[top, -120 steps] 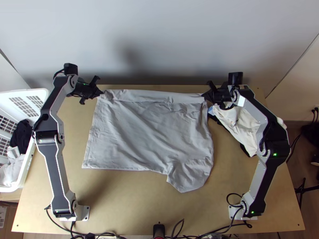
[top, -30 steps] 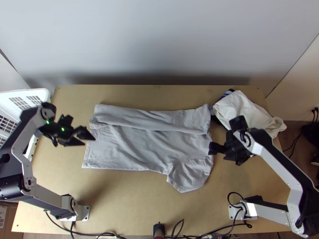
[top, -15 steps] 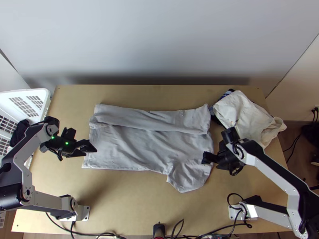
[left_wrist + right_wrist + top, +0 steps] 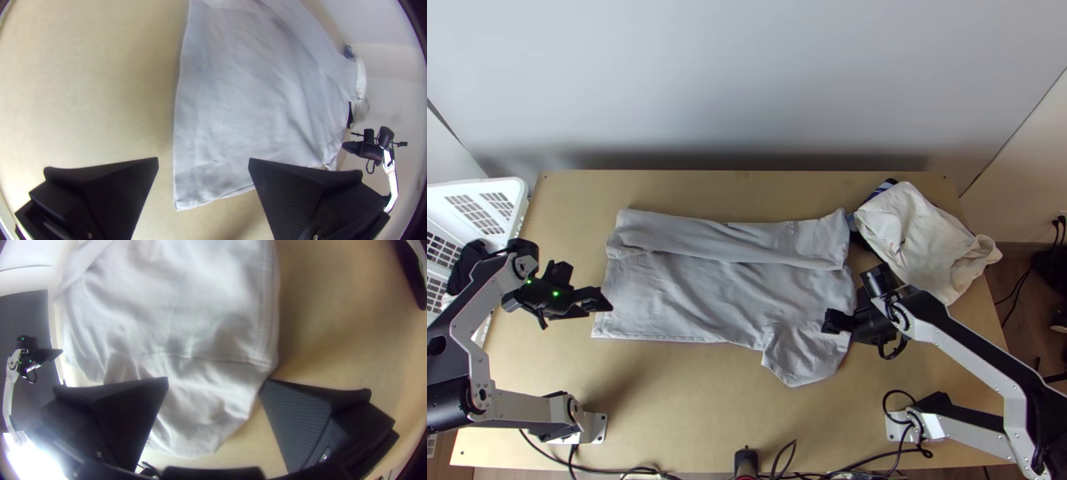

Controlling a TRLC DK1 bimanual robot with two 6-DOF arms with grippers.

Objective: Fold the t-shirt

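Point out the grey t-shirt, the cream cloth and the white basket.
Grey t-shirt point(image 4: 723, 292), top view: middle of the body.
Cream cloth point(image 4: 931, 240), top view: near its middle.
White basket point(image 4: 517, 189), top view: rim corner.

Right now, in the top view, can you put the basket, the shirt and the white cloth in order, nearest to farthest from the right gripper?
1. Shirt, under the right gripper.
2. White cloth, on the right.
3. Basket, way over on the left.

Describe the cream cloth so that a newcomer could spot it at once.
On the table, look near the far right corner. There, beside the shirt, lies the bunched cream cloth. Its plain cream colour sets it apart from the grey shirt and the striped cloth.
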